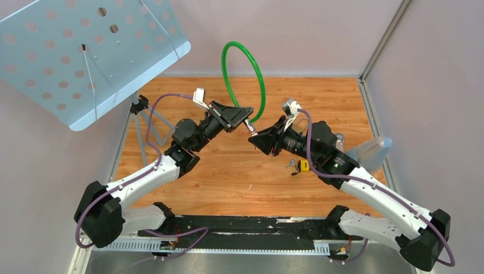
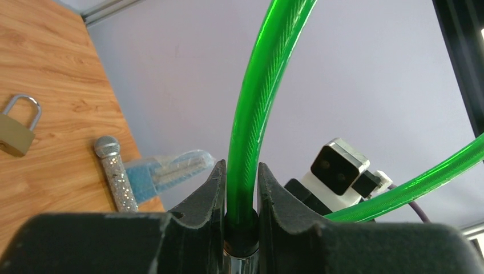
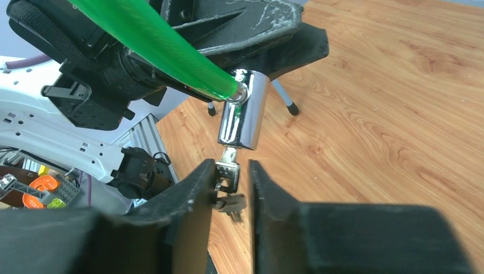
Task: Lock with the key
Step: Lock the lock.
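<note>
The cable point(image 1: 243, 74) loops up behind mid-table point(image 1: 228, 182), one end between the left gripper's point(image 2: 240, 177) fingers. Its barrel point(image 3: 244, 114) hangs between both grippers, and the key point(image 3: 227, 171) in its lower end is between the right gripper's point(image 3: 232, 174) fingers. A padlock point(image 2: 16, 136), stick point(image 2: 117, 177) and bag point(image 2: 165, 171) lie side by side on the table's right part.

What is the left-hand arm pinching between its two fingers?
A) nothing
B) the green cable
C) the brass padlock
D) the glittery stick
B: in the left wrist view the left gripper is closed on the green cable, right above the chrome lock barrel.
</note>
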Tool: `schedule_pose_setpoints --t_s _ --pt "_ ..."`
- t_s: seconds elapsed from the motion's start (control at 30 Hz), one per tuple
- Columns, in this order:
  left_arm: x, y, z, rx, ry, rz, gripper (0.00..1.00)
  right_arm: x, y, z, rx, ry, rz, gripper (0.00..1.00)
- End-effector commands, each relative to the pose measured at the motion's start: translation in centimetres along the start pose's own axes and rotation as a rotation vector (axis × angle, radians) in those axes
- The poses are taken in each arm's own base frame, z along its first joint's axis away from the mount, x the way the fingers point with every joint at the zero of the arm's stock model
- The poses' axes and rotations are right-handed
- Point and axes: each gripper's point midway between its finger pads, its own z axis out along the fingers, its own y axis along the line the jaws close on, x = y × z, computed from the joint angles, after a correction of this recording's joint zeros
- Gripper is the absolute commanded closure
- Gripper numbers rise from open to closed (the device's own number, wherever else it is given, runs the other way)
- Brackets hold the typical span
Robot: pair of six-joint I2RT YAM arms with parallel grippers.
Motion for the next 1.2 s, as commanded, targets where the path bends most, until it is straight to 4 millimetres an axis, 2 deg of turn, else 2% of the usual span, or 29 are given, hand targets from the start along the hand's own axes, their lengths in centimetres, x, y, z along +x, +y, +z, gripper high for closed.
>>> schedule_pose_setpoints --t_s 0.0,0.2,0.37,0.47,0.63,0.77,0.9,0.97,1.17 --pt "-1.8 -5.3 -0.2 0.13 -0.06 0.04 1.0 -0.9 0.2 0.5 -0.012 -0.025 0.008 0.78" --pt "-2.3 -4.3 0.2 0.058 -0.077 0.08 1.0 0.0 -1.7 1.2 0.062 0.002 -0.031 1.0" --pt "-3.3 -2.7 0.4 -0.058 -0.117 0.166 1.0 1.1 -5.2 1.8 0.209 0.054 -0.135 1.0" --pt "-4.4 -2.0 0.4 -0.109 -0.164 0.2 1.0 1.2 -6.7 2.0 0.272 0.061 -0.194 1.0" --pt "-5.0 -1.4 0.9 -0.144 -0.188 0.246 1.0 0.7 -8.8 2.1 0.371 0.061 -0.291 1.0" --pt "-5.4 -1.2 1.3 -0.153 -0.199 0.27 1.0 1.1 -8.6 2.2 0.34 0.084 -0.355 1.0" --pt "-5.8 -0.9 1.5 -0.172 -0.217 0.292 1.0 2.6 -6.2 1.6 0.165 0.112 -0.456 1.0" --pt "-6.1 -0.7 1.4 -0.187 -0.228 0.3 1.0 3.2 -5.7 0.8 0.129 0.115 -0.482 1.0" --pt "-6.7 -0.4 1.2 -0.207 -0.255 0.318 1.0 2.9 -4.9 -0.4 0.101 0.09 -0.517 1.0"
